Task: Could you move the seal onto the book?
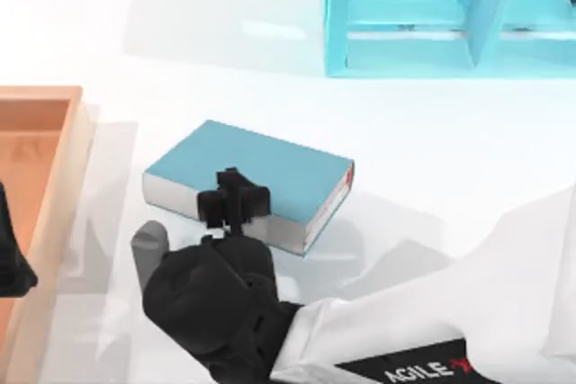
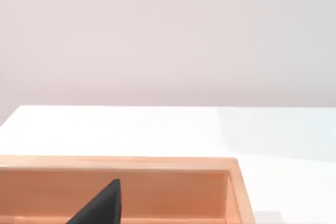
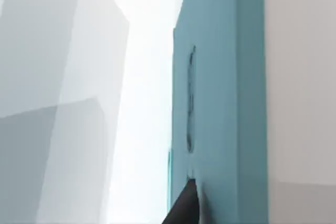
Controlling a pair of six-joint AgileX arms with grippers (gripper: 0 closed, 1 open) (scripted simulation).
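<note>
The book (image 1: 256, 177) lies slantwise mid-counter, long axis running left to right. Right claw (image 1: 236, 197) hangs over its near edge; the seal is probably underneath, unseen, and I cannot tell its grip. Left claw (image 1: 11, 263) is parked over the tray (image 1: 40, 101).

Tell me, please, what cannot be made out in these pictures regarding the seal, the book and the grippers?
- Seal: not made out; in the top view the right gripper covers the book's near edge.
- Right gripper's fingers: top view, one dark mass.
- Left gripper: cut off by the top view's left edge, over the wooden tray.
</note>
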